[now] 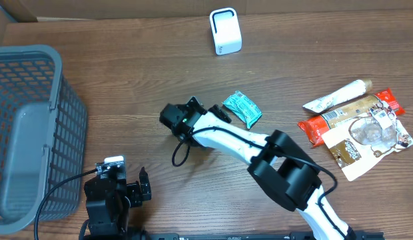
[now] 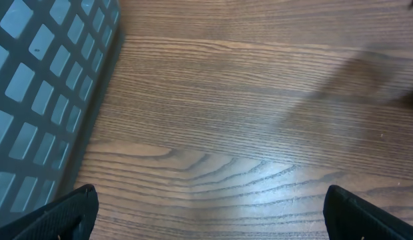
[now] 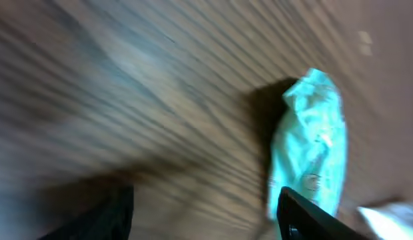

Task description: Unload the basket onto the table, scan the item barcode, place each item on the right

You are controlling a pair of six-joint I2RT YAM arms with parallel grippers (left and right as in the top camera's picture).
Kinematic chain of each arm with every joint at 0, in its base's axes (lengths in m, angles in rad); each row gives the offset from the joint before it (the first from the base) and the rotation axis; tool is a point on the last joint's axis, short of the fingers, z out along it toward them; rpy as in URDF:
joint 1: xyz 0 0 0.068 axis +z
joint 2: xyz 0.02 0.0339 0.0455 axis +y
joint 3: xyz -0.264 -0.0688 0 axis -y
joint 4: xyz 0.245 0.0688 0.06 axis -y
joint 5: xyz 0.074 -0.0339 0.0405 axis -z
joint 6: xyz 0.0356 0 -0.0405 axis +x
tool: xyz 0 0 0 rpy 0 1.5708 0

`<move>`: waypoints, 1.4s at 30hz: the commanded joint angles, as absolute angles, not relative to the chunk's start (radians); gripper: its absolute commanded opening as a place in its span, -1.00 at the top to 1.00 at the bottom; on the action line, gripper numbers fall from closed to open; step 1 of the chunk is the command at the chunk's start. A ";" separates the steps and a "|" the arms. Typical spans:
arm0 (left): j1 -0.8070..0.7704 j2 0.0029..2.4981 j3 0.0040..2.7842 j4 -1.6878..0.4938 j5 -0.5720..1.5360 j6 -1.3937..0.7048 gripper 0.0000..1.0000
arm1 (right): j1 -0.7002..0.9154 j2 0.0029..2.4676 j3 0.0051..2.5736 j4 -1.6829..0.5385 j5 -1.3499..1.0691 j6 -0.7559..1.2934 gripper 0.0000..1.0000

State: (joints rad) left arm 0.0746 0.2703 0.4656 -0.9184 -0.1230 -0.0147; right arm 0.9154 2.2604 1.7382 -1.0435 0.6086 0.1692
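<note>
The teal packet (image 1: 242, 109) lies flat on the desk (image 1: 126, 80), a little right of the middle, and nothing is gripping it. The right wrist view is blurred. It shows the packet (image 3: 310, 153) resting on the wood just by the tip of one finger (image 3: 306, 220), and I cannot tell whether the two touch.

The right gripper (image 1: 210, 112) sits just beside the packet's left end. Its jaws are spread well apart and there is only bare wood between them (image 3: 205, 197). Its arm runs back across the desk towards the near right corner.

The white scanner (image 1: 225, 31) stands upright close to the far edge, about midway along it and well apart from the packet. Open wood lies between the two.

A cluster of snack packs (image 1: 356, 127) lies by the right edge, overlapping one another, with a clear strip of desk between them and the packet.

The grey basket (image 1: 26, 127) fills the left edge. In the left wrist view its mesh wall (image 2: 40, 100) rises beside free desk. The left gripper (image 1: 130, 190) is at the near edge, next to the basket's near corner. Its jaws are wide open and hold nothing (image 2: 210, 200).
</note>
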 commanded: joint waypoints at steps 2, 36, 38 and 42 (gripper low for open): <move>0.080 0.266 0.464 -0.916 -0.113 0.004 -0.99 | 0.804 2.081 1.805 -1.038 0.345 0.187 -0.38; 0.080 0.266 0.464 -0.916 -0.113 0.004 -0.99 | 0.406 2.086 1.376 -0.741 -0.215 0.463 0.44; 0.080 0.266 0.464 -0.916 -0.113 0.004 -0.99 | 0.406 2.086 1.376 -0.742 -0.248 0.420 0.17; 0.080 0.266 0.464 -0.916 -0.113 0.004 -0.99 | 0.406 2.086 1.376 -0.780 -0.256 0.398 0.11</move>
State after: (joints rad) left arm 0.0746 0.2703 0.4656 -0.9180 -0.1230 -0.0147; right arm 0.4057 2.0422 1.4158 -0.7307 -0.2661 0.4183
